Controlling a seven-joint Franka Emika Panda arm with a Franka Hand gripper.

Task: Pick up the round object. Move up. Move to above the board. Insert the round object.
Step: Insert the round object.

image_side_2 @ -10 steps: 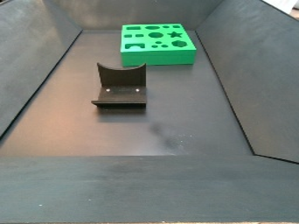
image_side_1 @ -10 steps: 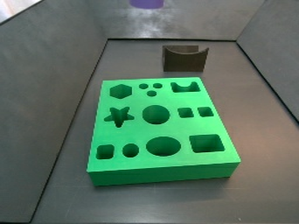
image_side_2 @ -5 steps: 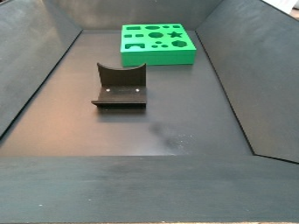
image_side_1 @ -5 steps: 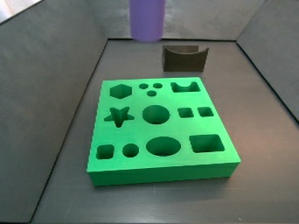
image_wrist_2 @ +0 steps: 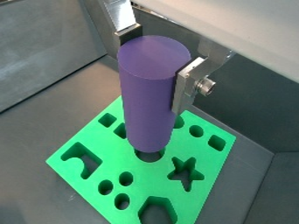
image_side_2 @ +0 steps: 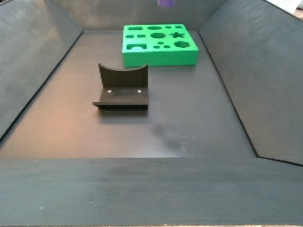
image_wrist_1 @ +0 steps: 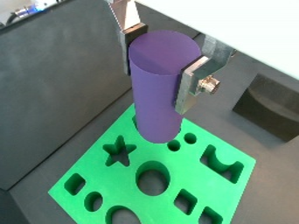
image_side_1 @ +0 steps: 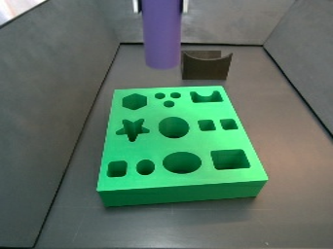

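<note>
My gripper (image_wrist_1: pixel 163 57) is shut on the round object (image_wrist_1: pixel 158 87), a tall purple cylinder held upright between the silver fingers (image_wrist_1: pixel 194 77). It hangs above the board (image_wrist_1: pixel 96 171), a bright green slab with shaped holes. In both wrist views its lower end hides part of the board around the round holes (image_wrist_2: pixel 149 96). In a side view the cylinder (image_side_1: pixel 162 34) hangs over the board's far edge (image_side_1: pixel 182 190), well above it. In a side view only its tip (image_side_2: pixel 168 3) shows at the frame's top, above the board (image_side_2: pixel 160 59).
The dark L-shaped fixture (image_side_1: pixel 205 64) stands on the floor just beyond the board. It also shows in a side view (image_side_2: pixel 120 89) and a wrist view (image_wrist_1: pixel 274 105). Grey sloped walls (image_side_1: pixel 58 58) enclose the dark floor (image_side_2: pixel 166 133).
The purple cylinder has come down into the side view from the top edge, lower in each frame. The board and fixture have not moved.
</note>
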